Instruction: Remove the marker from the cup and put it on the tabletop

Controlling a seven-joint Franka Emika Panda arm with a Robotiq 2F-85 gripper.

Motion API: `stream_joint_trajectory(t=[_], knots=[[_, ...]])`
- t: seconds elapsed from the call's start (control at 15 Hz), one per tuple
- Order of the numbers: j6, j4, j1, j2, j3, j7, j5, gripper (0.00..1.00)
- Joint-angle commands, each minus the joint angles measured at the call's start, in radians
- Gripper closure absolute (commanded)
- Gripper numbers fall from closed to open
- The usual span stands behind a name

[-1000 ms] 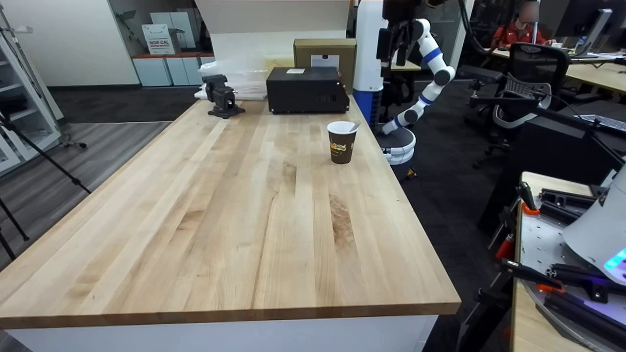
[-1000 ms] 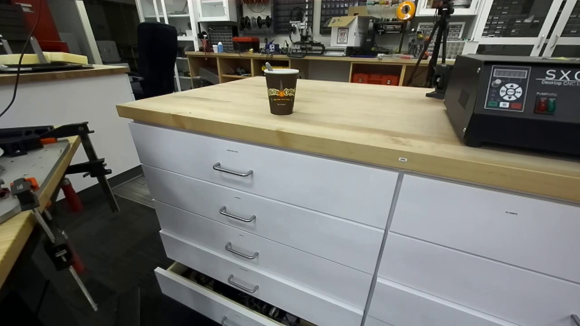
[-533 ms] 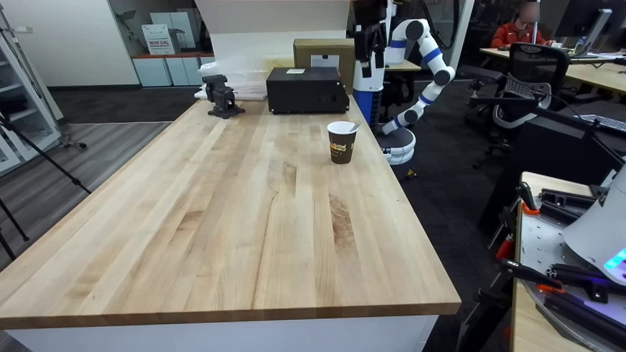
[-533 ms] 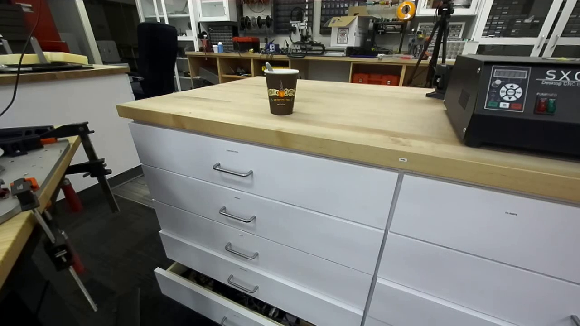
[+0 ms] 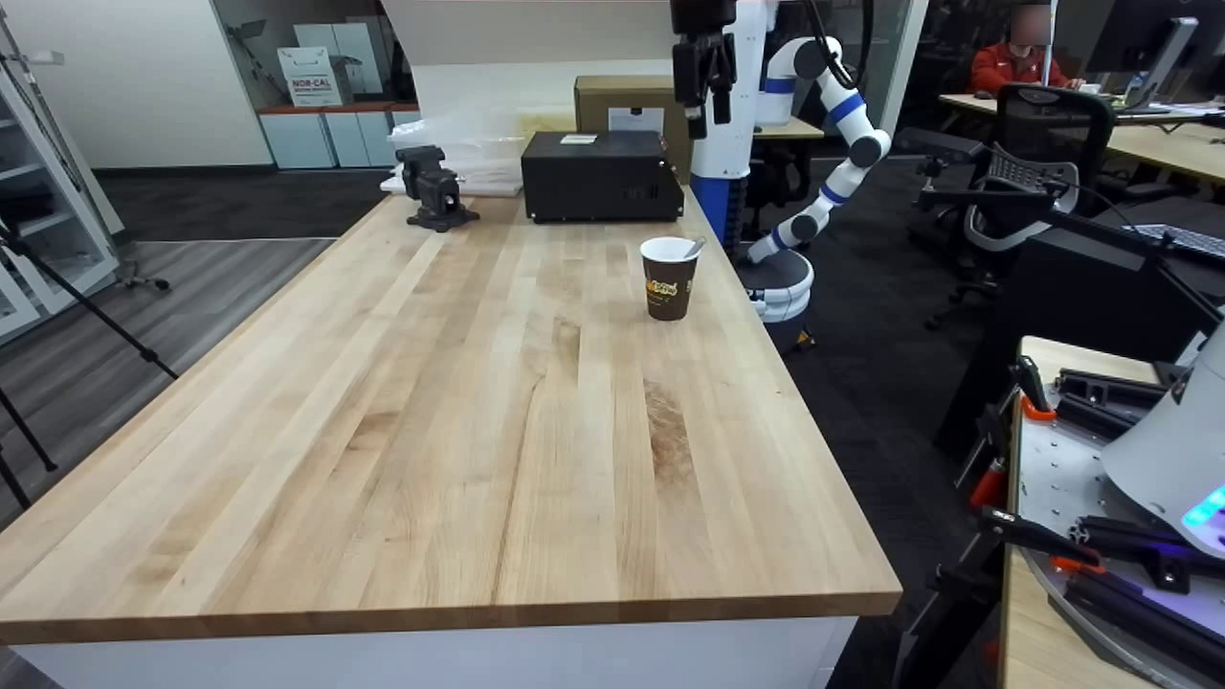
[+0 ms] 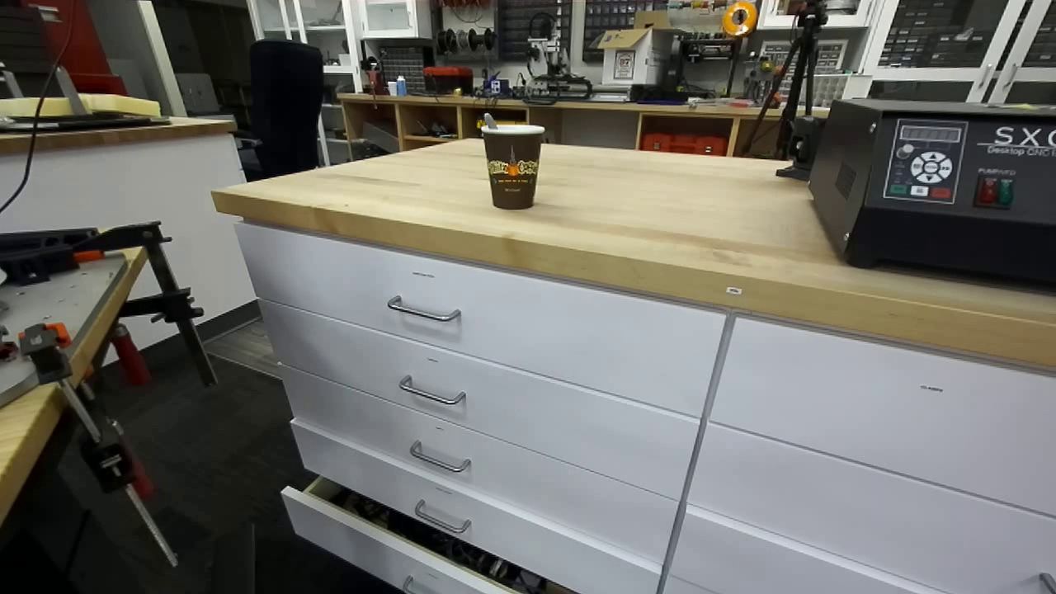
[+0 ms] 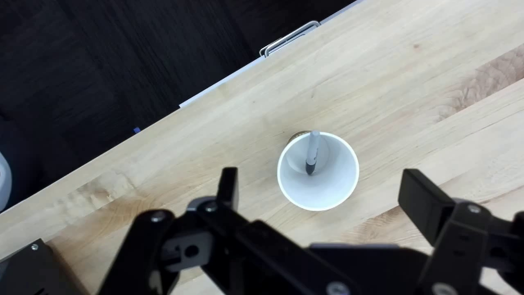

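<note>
my jaws hang spread above the tabletop [image 5: 431,431], well apart from the cup [image 5: 667,290].
the marker [image 7: 312,148] leans inside the cup, dark tip down, its grey end poking above the rim. the cup stands upright near the tabletop's right edge in an exterior view, its white mouth showing between my jaws in the wrist view. beyond it, at the far end of the tabletop, sits a black box [image 5: 593,182], with a dark vise [image 5: 437,191] to its left.
</note>
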Motion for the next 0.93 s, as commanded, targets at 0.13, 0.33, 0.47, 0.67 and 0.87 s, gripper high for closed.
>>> stream_joint_trajectory(t=[0.13, 0.33, 0.47, 0.67, 0.87], knots=[[0.091, -0.046, 0.021, -0.007, -0.004, -0.002, 0.071, 0.0], [0.195, -0.095, 0.029, -0.013, -0.009, 0.002, 0.053, 0.0], [0.255, -0.124, 0.028, -0.017, -0.011, 0.005, 0.052, 0.0], [0.286, -0.156, 0.03, -0.02, -0.013, 0.015, 0.049, 0.0], [0.302, -0.201, 0.029, -0.031, -0.015, 0.02, 0.051, 0.0]])
